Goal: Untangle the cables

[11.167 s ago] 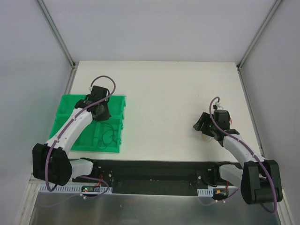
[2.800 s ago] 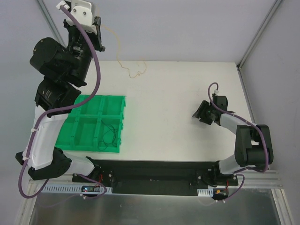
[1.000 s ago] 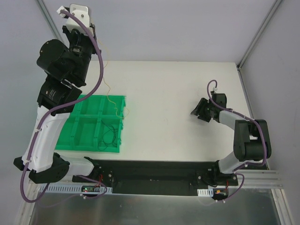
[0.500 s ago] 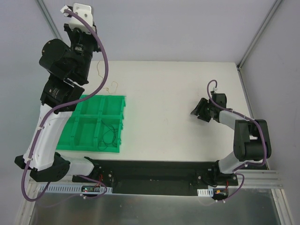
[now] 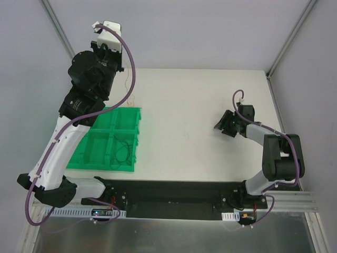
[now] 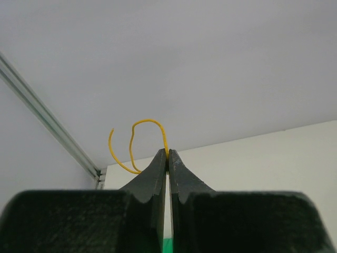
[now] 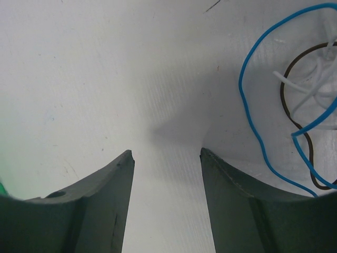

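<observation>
— How is the left arm (image 5: 60,150) standing?
— Reared up tall and bent at the elbow. The left hand (image 6: 168,153) is high above the bench (image 5: 184,105), its fingers pressed together on a thin yellow wire (image 6: 149,120).
— And the right arm (image 5: 258,132)?
— Folded low and reaching leftward. The right hand (image 7: 166,153) is just over the bench, fingers spread apart.

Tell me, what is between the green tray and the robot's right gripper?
Nothing but bare white table. The top view shows it plain from the green tray across to the right gripper.
</observation>
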`<state>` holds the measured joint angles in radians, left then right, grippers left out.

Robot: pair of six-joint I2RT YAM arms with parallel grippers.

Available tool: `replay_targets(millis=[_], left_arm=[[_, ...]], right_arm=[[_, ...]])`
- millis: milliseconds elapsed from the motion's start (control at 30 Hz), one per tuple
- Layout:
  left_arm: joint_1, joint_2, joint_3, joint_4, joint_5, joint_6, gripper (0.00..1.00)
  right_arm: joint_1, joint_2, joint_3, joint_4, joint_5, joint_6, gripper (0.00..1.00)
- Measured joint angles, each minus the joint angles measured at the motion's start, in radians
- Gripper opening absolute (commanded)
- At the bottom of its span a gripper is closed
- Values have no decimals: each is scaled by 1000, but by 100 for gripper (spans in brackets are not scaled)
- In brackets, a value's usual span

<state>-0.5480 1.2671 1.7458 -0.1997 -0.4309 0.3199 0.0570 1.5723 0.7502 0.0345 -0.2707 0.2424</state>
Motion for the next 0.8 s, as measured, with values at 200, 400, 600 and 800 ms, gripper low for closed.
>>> replay_targets(millis=[200,400,600,800], left_arm=[[0,-5,71,-10,0,-2,0],[0,-60,99,-11,-5,-1,0],[0,-112,63,-7,-26,2,0],[0,-153,-55,-6,-45,-3,0]], right_arm=[[0,9,7,4,-7,2,57],[0,10,7,6,-8,3,57],[0,11,8,7,-10,3,57],[0,12,8,7,-11,4,57]])
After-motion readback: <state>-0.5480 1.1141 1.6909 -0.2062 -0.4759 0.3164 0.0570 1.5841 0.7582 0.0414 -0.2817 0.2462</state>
